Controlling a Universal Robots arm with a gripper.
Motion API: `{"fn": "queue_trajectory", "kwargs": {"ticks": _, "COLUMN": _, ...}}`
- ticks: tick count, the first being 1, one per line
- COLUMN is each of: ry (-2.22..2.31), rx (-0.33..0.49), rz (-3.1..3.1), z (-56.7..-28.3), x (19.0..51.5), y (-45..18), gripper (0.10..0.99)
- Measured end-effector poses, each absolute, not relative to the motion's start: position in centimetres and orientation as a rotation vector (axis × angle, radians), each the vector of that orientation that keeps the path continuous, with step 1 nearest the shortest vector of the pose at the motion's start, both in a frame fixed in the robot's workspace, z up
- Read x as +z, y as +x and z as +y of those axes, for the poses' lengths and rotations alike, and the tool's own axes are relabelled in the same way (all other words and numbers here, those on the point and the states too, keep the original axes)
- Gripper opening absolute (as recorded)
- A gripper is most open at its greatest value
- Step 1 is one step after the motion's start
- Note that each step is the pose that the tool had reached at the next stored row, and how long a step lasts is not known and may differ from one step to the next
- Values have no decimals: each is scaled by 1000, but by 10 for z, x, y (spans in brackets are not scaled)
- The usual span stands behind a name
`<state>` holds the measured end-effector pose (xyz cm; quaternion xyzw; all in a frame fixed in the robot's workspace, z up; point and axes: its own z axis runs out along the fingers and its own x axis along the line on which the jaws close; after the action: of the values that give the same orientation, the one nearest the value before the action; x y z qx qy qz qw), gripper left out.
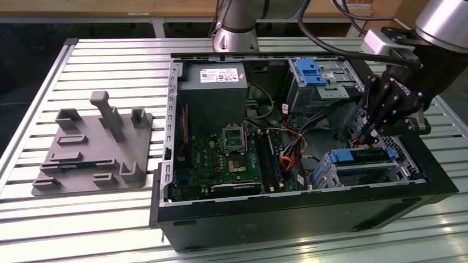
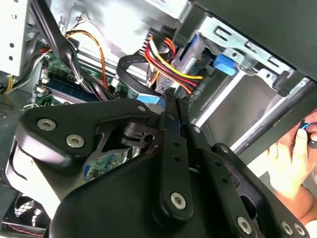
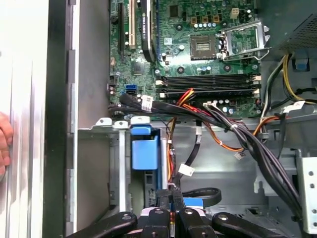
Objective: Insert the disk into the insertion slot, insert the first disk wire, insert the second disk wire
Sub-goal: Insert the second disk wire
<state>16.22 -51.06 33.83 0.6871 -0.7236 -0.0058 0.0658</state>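
Exterior view: the open case (image 1: 292,164) lies on its side on the bench (image 1: 87,219), so the arm can reach down from above. The disk (image 1: 362,157) already sits in the slot (image 1: 365,170) at the exterior view's right, and the gripper (image 1: 363,137) hangs just over it.

Second wrist view: the gripper (image 2: 171,94) is pinched shut, its tips close to the wires (image 2: 166,59); whether it grips one I cannot tell.

First wrist view: the gripper (image 3: 171,191) sits beside the disk's blue carrier (image 3: 143,148), among the cables.
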Motion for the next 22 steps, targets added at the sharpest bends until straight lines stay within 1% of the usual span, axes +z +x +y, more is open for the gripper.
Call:
{"fn": "queue_trajectory", "kwargs": {"ticks": 10, "ry": 2089, "rx": -51, "rz": -2196, "z": -526, "x": 338, "y": 163, "gripper": 141}}
{"fn": "queue_trajectory", "kwargs": {"ticks": 22, "ry": 2091, "rx": -56, "rz": -2197, "z": -528, "x": 338, "y": 163, "gripper": 141}}
